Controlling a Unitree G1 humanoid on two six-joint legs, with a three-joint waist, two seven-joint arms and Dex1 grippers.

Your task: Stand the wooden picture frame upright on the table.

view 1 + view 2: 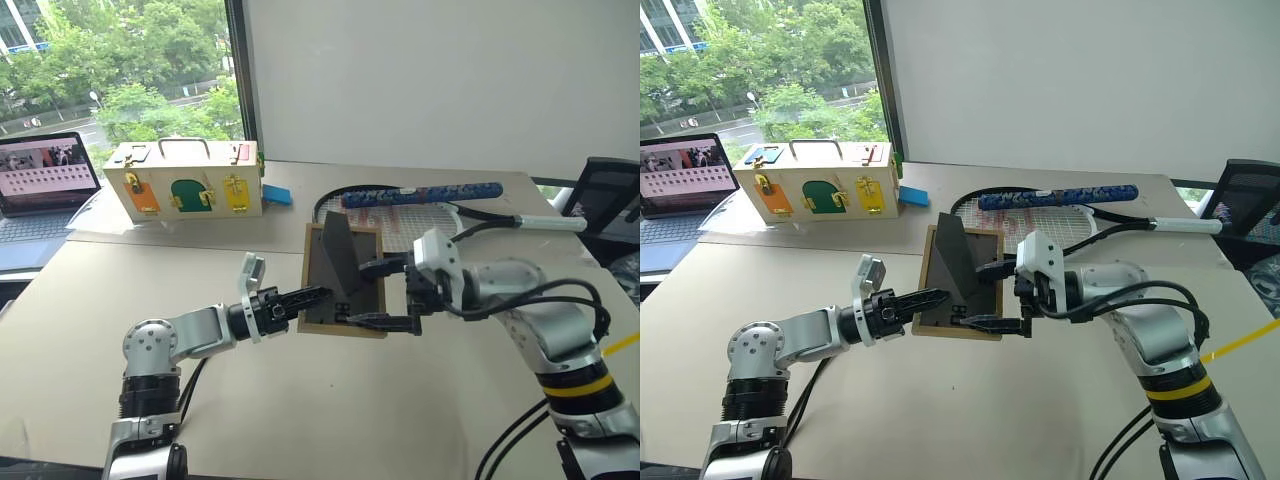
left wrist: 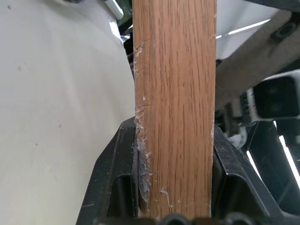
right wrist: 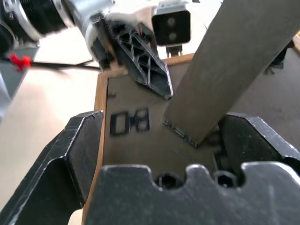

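Wooden picture frame (image 1: pixel 343 281) held above table (image 1: pixel 90 330), back up, stand swung out; left gripper (image 1: pixel 312 296) pinches its edge, right gripper (image 1: pixel 378 296) spread wide around stand; standing upright still undone.

Beige surface (image 1: pixel 300 400) carries wooden latch box (image 1: pixel 185 180), laptop (image 1: pixel 40 195), one racket (image 1: pixel 430 215), blue block (image 1: pixel 278 197).
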